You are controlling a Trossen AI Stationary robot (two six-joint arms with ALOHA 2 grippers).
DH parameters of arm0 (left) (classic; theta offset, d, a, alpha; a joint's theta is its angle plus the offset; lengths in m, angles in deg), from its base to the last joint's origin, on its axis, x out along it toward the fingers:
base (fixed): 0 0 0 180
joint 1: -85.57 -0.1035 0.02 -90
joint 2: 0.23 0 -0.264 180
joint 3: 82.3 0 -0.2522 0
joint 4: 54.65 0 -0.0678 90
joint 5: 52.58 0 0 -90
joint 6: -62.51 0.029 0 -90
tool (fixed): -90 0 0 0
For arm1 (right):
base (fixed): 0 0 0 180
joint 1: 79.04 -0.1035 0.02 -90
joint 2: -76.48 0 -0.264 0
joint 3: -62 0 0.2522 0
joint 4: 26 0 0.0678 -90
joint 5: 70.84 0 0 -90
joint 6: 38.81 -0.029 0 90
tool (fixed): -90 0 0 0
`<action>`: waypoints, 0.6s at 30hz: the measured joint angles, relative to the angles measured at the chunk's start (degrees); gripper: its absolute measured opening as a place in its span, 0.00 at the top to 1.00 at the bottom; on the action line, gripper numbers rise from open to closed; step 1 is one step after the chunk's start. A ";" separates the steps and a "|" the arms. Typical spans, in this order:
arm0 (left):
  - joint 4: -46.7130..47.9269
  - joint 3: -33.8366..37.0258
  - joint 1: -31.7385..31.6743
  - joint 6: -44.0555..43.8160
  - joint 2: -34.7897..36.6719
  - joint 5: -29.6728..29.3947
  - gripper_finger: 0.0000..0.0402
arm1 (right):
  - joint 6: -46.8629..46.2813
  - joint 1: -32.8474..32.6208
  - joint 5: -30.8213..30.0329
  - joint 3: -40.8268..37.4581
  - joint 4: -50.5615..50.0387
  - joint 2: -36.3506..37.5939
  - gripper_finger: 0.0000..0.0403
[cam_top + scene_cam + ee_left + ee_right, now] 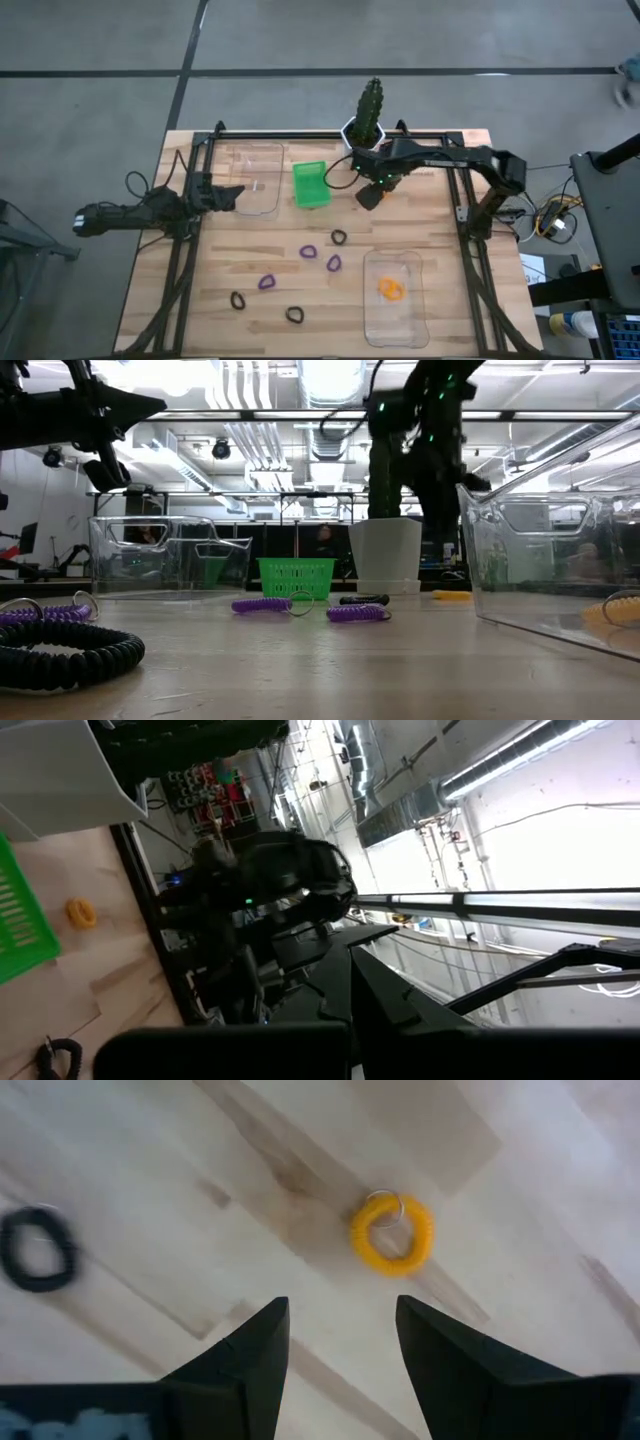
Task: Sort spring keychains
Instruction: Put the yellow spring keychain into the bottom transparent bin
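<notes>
Hovering with fingers spread, the right claw (pixel 335 1355) lines up over an orange keychain (pixel 392 1232) on the tabletop (pixel 520 1170); next comes lowering and pinching. Left claw (pixel 238 196): cannot tell.

The bin (pixel 310 184) stands near the counter (pixel 450 300) far edge, between one tray (pixel 258 178) toward the left edge and the plant pot (pixel 364 130). A second tray (pixel 394 297) lies near the front right corner, holding two keychains (pixel 390 290). Loose keychains (pixel 308 252) lie mid-counter toward the front edge.
</notes>
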 joint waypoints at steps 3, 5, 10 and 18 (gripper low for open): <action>0.00 0.00 -0.01 -0.38 0.00 0.00 1.00 | 0.34 0.30 0.04 -0.02 0.02 -3.97 0.56; 0.01 0.00 -0.01 -0.40 0.00 0.00 1.00 | 1.62 0.45 0.04 0.03 0.01 -6.26 0.56; -0.04 0.00 0.01 -0.40 0.00 0.00 1.00 | 3.05 0.52 0.09 0.52 0.13 -10.04 0.56; -0.02 0.00 0.01 -0.39 0.00 -0.02 1.00 | 3.72 2.01 1.20 0.55 0.85 -13.88 0.56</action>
